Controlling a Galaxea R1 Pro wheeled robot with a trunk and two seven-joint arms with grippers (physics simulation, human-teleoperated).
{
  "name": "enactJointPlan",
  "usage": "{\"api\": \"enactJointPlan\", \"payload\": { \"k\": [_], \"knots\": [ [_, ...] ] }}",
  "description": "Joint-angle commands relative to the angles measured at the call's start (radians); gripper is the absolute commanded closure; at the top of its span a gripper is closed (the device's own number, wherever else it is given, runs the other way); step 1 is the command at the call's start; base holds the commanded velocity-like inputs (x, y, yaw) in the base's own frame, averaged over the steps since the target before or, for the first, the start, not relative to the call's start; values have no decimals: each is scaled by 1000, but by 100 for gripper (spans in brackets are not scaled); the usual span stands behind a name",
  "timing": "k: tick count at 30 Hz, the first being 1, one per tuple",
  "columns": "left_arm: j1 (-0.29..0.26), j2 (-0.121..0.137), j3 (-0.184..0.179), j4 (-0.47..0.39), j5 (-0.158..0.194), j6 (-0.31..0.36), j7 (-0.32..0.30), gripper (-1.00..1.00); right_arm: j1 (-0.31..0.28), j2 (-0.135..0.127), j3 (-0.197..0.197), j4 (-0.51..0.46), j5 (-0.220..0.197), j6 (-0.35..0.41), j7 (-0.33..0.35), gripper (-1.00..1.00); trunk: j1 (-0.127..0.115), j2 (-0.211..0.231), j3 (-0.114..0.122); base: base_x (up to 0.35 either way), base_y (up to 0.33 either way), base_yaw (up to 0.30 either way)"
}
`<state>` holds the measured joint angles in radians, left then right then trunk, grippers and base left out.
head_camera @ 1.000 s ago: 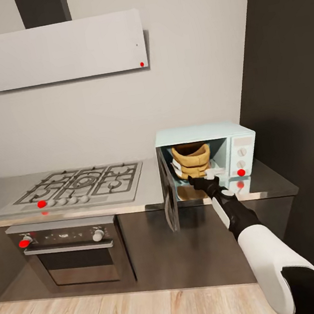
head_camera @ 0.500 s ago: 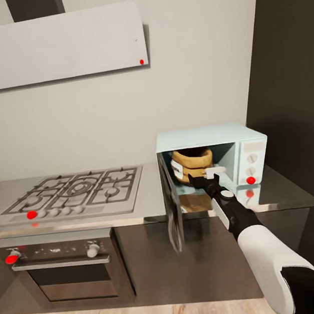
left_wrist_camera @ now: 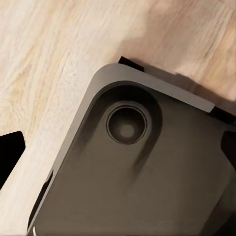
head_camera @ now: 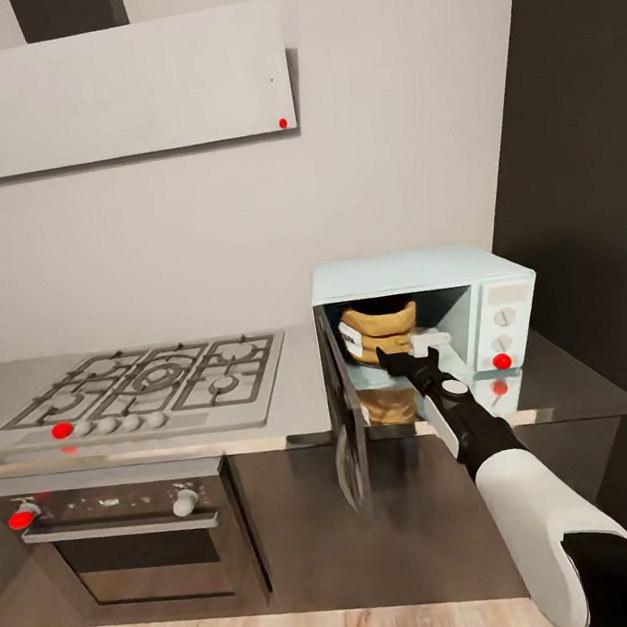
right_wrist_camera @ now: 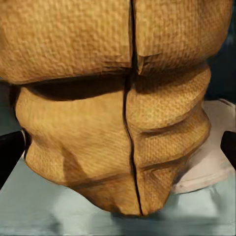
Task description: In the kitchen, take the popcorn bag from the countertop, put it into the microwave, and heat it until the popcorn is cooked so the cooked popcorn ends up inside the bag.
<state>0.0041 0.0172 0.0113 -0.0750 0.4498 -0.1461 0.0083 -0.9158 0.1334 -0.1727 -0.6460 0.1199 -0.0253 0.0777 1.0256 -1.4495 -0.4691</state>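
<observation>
Straight ahead, a kitchen wall is seen from the head camera, with a grey countertop (head_camera: 301, 396) running over dark cabinets. At its right end a pale mint-blue microwave (head_camera: 418, 272) is set, its dark glass door (head_camera: 344, 420) swung wide open toward the viewer. Inside the cavity the tan popcorn bag (head_camera: 382, 328) is seen, crumpled and with a rolled rim. The right arm is stretched forward, and the right gripper (head_camera: 416, 350) is held at the mouth of the microwave, just in front of the bag. From the right wrist camera the bag (right_wrist_camera: 118, 108) is shown very close between the two dark fingers (right_wrist_camera: 10, 155), which are spread apart at either side without touching it. A gas hob (head_camera: 147, 380) is set to the left, with an oven (head_camera: 128, 545) below and a white hood (head_camera: 107, 93) above. The left gripper's state cannot be told
</observation>
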Motion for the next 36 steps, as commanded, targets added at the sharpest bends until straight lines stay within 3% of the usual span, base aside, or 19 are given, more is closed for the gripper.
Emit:
{"api": "enactJointPlan", "payload": {
  "k": [1,18,21,23,24,27,28,30,32,36],
  "knots": [
    [0,0,1,-2,1,-1,1,-100,-1,2,-9,0,10,-3,8,-100,-1,-1,-1,-334,0,0],
    [0,0,1,-2,1,-1,1,-100,-1,0,-10,-22,17,17,20,-100,-1,-1,-1,-343,0,0],
    [0,0,1,-2,1,-1,1,-100,0,-4,-10,-122,10,205,31,-100,-1,-1,-1,-342,0,0],
    [0,0,0,-2,0,-1,1,-100,0,-13,-12,-247,9,423,51,-100,-1,-1,-1,-342,0,0],
    [0,0,0,-2,0,-1,2,-100,3,-18,-12,-298,8,490,56,-100,-1,-1,-1,-342,0,0],
    [0,-1,0,-2,0,-1,1,-100,96,-39,-14,-578,3,727,104,-100,-1,-1,-1,-342,0,0],
    [0,-1,0,-2,0,-1,1,-100,144,-42,-14,-671,2,771,130,-100,-1,-1,-1,-342,0,0],
    [0,-1,1,-2,1,-1,1,-100,207,-45,-14,-764,4,805,163,-100,-1,-1,-1,-342,0,0],
    [0,0,1,-2,1,-1,2,-100,235,-46,-14,-790,5,818,175,-100,-1,-1,-1,-340,0,0],
    [0,1,1,-2,2,-1,1,-100,245,-48,-15,-628,10,821,180,-100,-1,-1,-1,-106,0,0]
  ]
}}
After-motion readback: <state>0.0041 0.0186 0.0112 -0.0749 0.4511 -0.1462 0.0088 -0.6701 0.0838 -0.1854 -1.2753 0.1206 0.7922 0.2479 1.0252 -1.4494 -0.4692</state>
